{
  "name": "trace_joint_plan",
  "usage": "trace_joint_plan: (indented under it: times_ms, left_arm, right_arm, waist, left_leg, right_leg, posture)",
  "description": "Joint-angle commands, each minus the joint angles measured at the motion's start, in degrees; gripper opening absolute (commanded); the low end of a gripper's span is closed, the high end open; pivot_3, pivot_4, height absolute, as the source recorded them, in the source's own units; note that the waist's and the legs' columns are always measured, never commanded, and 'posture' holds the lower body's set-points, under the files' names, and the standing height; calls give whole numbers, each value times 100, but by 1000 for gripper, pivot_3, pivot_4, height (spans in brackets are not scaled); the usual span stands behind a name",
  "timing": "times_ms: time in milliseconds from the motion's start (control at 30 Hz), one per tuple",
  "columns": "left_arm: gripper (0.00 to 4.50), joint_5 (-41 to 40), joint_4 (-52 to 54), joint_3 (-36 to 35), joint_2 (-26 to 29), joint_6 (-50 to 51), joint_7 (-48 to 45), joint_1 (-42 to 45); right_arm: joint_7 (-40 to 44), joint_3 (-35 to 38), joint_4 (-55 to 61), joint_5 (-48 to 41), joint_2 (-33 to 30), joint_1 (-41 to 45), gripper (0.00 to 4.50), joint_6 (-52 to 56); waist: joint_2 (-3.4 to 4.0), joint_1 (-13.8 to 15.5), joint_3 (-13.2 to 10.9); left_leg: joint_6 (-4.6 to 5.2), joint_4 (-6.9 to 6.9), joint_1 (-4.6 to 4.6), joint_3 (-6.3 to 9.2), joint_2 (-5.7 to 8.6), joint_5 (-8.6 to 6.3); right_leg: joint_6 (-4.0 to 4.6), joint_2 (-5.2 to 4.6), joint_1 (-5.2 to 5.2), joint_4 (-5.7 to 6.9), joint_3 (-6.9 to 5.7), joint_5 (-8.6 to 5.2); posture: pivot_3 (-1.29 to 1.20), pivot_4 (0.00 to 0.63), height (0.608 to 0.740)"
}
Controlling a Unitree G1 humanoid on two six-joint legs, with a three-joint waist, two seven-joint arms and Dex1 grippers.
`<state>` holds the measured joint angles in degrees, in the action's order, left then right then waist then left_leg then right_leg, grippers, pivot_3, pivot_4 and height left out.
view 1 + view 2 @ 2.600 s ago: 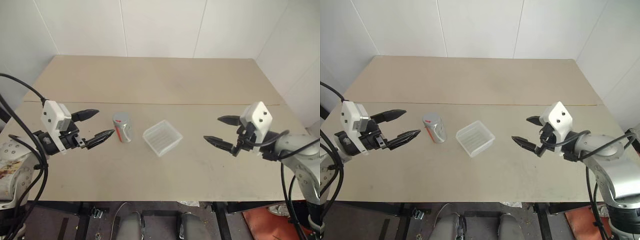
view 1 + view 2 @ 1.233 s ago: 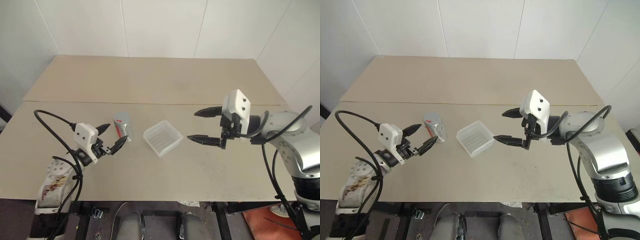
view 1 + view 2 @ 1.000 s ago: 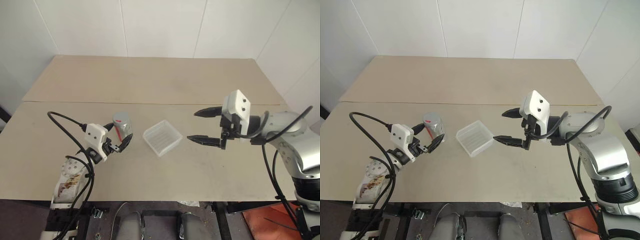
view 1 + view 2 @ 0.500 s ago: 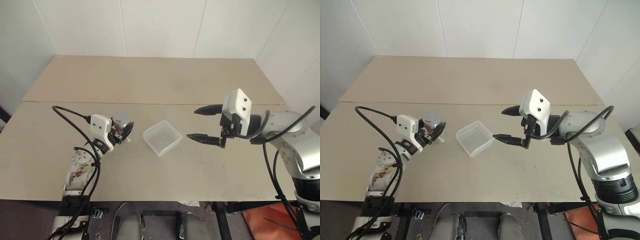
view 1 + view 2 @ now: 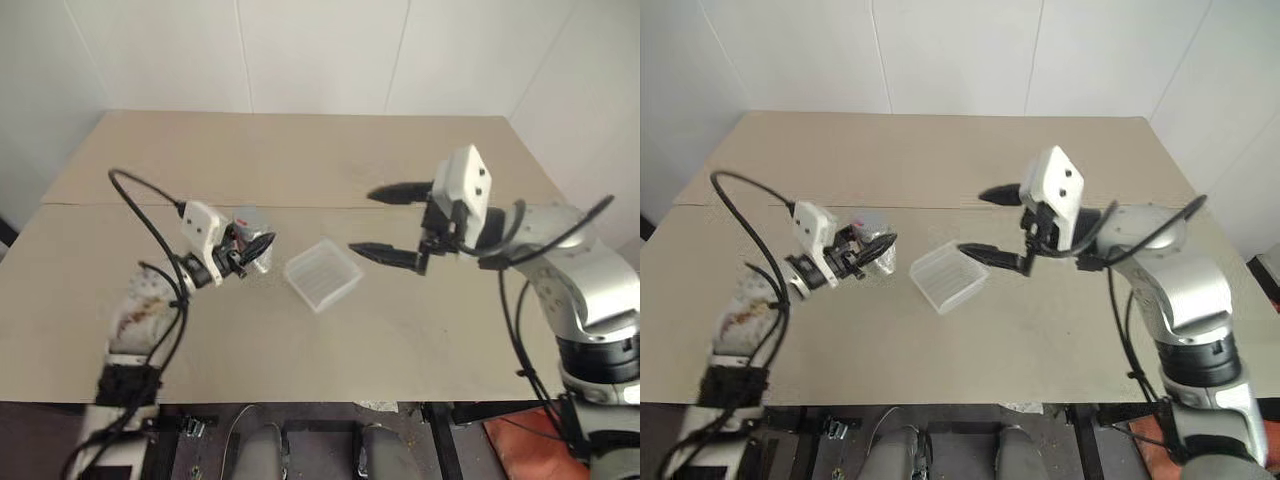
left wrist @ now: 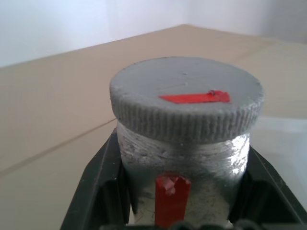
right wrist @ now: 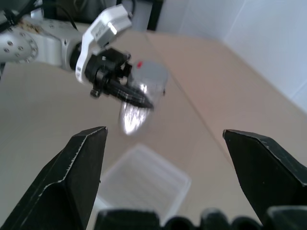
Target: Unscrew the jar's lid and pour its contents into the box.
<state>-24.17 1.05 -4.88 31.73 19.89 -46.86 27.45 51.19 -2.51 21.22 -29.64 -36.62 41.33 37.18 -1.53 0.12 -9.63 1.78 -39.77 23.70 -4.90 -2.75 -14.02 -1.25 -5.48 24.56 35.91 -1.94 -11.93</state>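
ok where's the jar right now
The jar is clamped in the left claw, on the robot's left of the clear plastic box, with its lid on.

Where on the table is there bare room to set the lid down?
The table is bare behind the seam and along the near edge. Crowded: the middle, where the left gripper grips the jar beside the box, with the open right gripper above.

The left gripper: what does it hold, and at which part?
The left gripper holds the jar by its body, below the lid.
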Motion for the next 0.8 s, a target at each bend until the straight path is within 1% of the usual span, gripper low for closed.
trace_joint_plan:
  times_ms: [33, 167, 300, 467, 633, 733, 800]
  left_arm:
    - [2042, -722, 80, -82, 441, 265, -1267, 562]
    - [2042, -1008, -563, 59, 615, 345, -2373, 1290]
    - [2042, -981, -1046, 237, 458, 195, -2992, 1783]
    - [2042, -757, -1518, 425, 221, -94, -3312, 2176]
    - [2042, -659, -1757, 420, 126, -251, -3486, 2308]
    - [2041, -649, -1787, 406, 116, -302, -3587, 2326]
    - [2041, -658, -1805, 402, 127, -285, -3621, 2342]
  right_arm:
    - [-370, -141, -55, -191, 457, 573, 4500, 373]
    - [-905, -338, -450, -215, 1209, 1285, 4500, 891]
    - [-1282, -498, -849, -43, 1700, 1745, 4500, 1185]
    - [-1451, -621, -1001, 70, 1844, 1921, 4500, 1373]
    - [-1496, -699, -1107, 169, 1880, 1940, 4500, 1402]
    - [-1500, -639, -1143, 155, 1929, 1921, 3889, 1365]
    - [-1454, -537, -1156, 90, 1977, 1885, 3292, 1273]
  waist:
    - [0, -23, 0]
    - [1, -31, 0]
    - [1, -22, 0]
    - [1, -6, 0]
    - [1, -47, 0]
    - [1, -87, 0]
    - [1, -98, 0]
  left_leg:
    - [0, 0, -1, -1, 0, 0]
    - [0, 0, 4, -8, 2, 0]
    - [-1, -1, 9, -9, 2, 1]
    - [1, -2, 27, -6, 5, 0]
    - [-4, -5, 61, -5, 4, 4]
    - [-3, -4, 63, -3, 3, 4]
    - [-3, -4, 64, -3, 3, 4]
  right_leg:
    - [0, 0, 0, 2, 0, 0]
    - [0, 0, 1, 4, -5, 0]
    - [0, 1, 4, 5, -8, 0]
    - [-1, 0, 7, 10, -16, 1]
    - [-1, 2, 51, 24, -13, 2]
    - [-1, 3, 52, 26, -13, 2]
    - [-1, 3, 53, 26, -13, 2]
  posture:
    - [0, 150, 740]
    - [0, 150, 740]
    - [0, 150, 740]
    - [0, 150, 740]
    - [0, 150, 740]
    - [0, 150, 740]
    - [0, 150, 740]
